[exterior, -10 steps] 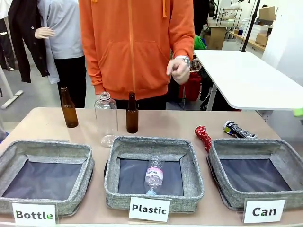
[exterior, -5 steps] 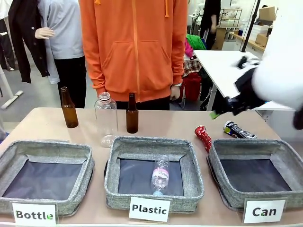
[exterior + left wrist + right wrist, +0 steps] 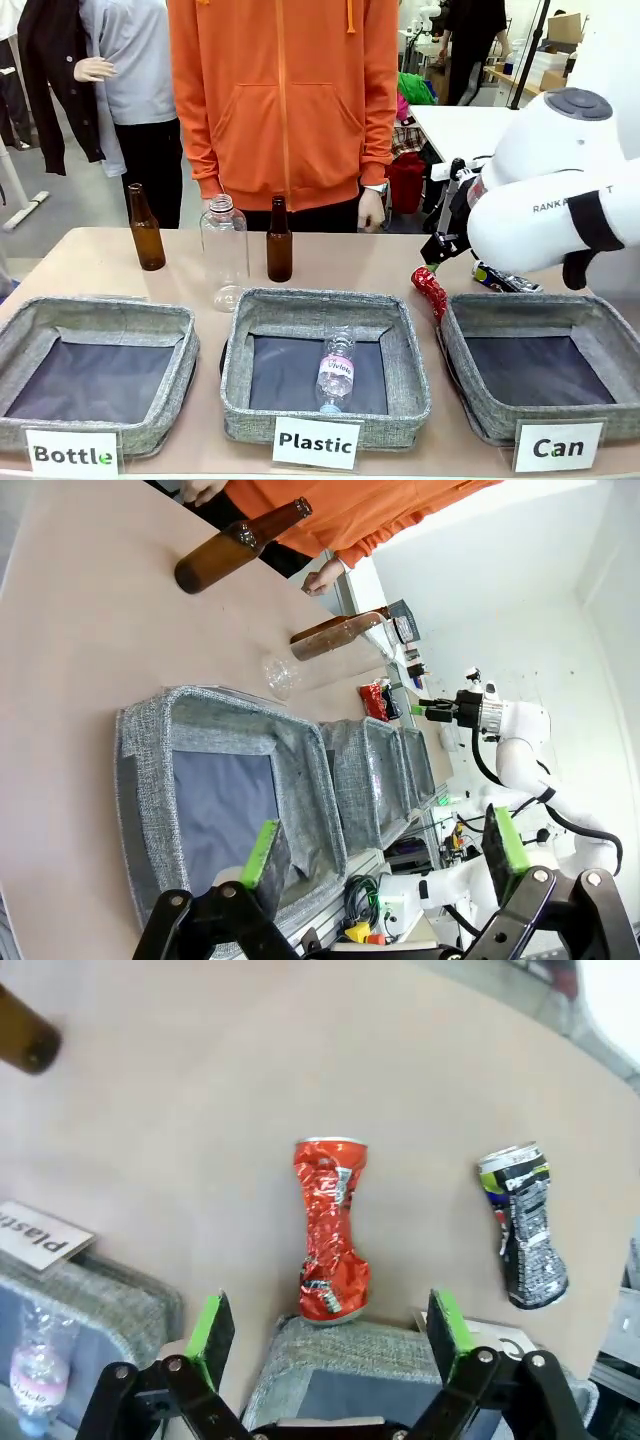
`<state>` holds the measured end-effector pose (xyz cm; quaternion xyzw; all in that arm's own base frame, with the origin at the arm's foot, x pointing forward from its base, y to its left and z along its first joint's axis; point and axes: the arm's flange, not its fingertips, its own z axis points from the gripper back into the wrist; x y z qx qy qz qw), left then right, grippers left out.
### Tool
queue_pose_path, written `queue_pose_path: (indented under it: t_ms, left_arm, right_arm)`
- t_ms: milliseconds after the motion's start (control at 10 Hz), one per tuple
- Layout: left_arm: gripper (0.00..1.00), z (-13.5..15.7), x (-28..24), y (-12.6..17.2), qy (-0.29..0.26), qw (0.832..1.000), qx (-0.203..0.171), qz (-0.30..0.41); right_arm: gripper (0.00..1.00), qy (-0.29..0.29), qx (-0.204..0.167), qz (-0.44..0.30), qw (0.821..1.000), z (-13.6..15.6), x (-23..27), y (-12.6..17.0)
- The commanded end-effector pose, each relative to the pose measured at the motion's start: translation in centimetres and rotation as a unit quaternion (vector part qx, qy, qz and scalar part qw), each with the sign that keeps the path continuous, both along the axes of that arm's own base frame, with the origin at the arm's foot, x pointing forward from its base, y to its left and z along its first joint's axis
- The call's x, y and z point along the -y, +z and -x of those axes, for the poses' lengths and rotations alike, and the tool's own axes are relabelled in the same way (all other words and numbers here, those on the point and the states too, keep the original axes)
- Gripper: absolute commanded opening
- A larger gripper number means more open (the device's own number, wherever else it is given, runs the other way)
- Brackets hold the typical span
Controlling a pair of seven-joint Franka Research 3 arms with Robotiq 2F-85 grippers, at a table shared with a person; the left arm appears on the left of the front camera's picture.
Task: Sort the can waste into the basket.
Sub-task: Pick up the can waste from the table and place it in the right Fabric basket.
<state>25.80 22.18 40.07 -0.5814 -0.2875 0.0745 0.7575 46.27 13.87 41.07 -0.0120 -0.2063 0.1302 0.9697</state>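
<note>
The crushed red can (image 3: 431, 290) lies on the table just beyond the left far corner of the Can basket (image 3: 520, 306). The silver and black can (image 3: 505, 277) lies to its right, behind the basket's far rim. My right gripper (image 3: 438, 252) hangs just above the red can. In the right wrist view it (image 3: 331, 1325) stands open, the red can (image 3: 330, 1230) lies lengthwise ahead between the fingers, the silver can (image 3: 525, 1225) is off to the right, and the basket's corner (image 3: 340, 1348) is below. My left gripper (image 3: 383, 850) is open with nothing in it, short of the Bottle basket (image 3: 150, 780).
The Plastic basket (image 3: 325, 300) in the middle holds a clear bottle (image 3: 335, 372). The Bottle basket (image 3: 100, 312) stands at the left. Two brown bottles (image 3: 146, 228) (image 3: 279, 240) and a clear plastic bottle (image 3: 224, 250) stand behind them. A person in orange (image 3: 285, 100) stands at the far side.
My right arm has swung in from the right and come down over the red can. The person's hand has dropped to their side. The bottle in the Plastic basket shifted slightly.
</note>
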Motion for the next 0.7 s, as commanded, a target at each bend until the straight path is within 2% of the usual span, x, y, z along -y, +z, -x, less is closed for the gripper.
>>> queue_pose_path:
  t_ms: [0,200,600]
  left_arm:
    - [1.00,0.0,0.0,0.2,0.002,1.000,0.017,0.005]
    - [1.00,0.0,0.0,0.2,0.002,1.000,0.017,0.005]
    - [1.00,0.0,0.0,0.2,0.002,1.000,0.017,0.005]
  right_arm:
    - [1.00,-0.010,-0.025,0.004,1.000,-2.0,-1.3,0.2]
    - [1.00,0.003,-0.054,0.010,0.998,-4.4,-1.2,-1.5]
    - [1.00,0.033,-0.079,0.030,0.996,-8.0,-1.3,-8.5]
